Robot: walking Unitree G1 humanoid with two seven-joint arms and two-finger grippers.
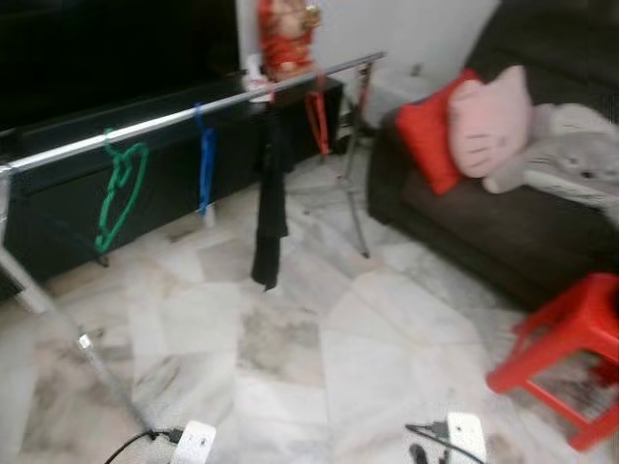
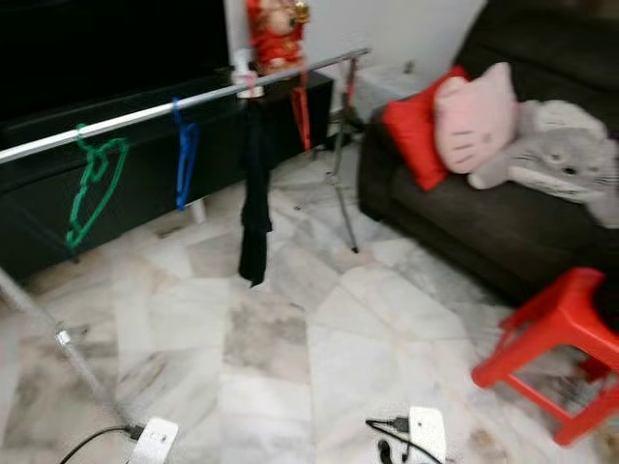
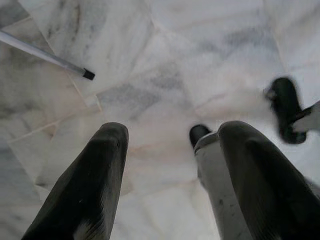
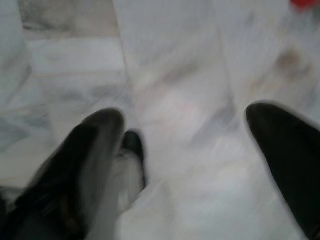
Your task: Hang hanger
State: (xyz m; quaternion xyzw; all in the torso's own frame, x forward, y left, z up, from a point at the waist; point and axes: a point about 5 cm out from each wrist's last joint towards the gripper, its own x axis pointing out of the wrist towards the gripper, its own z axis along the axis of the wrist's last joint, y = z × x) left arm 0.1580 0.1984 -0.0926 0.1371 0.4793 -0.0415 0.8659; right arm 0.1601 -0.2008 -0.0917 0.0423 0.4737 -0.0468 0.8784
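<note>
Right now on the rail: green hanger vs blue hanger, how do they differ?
The green hanger hangs nearer the rail's left end; the blue hanger sits further right, closer to the black garment. The green hanger shows an open outline, the blue hanger looks edge-on, a narrow strip. Both hang bare on the same rail.

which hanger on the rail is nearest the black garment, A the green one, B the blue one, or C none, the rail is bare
B: the blue hanger hangs on the rail just beside the black garment, while the green hanger hangs farther along.
</note>
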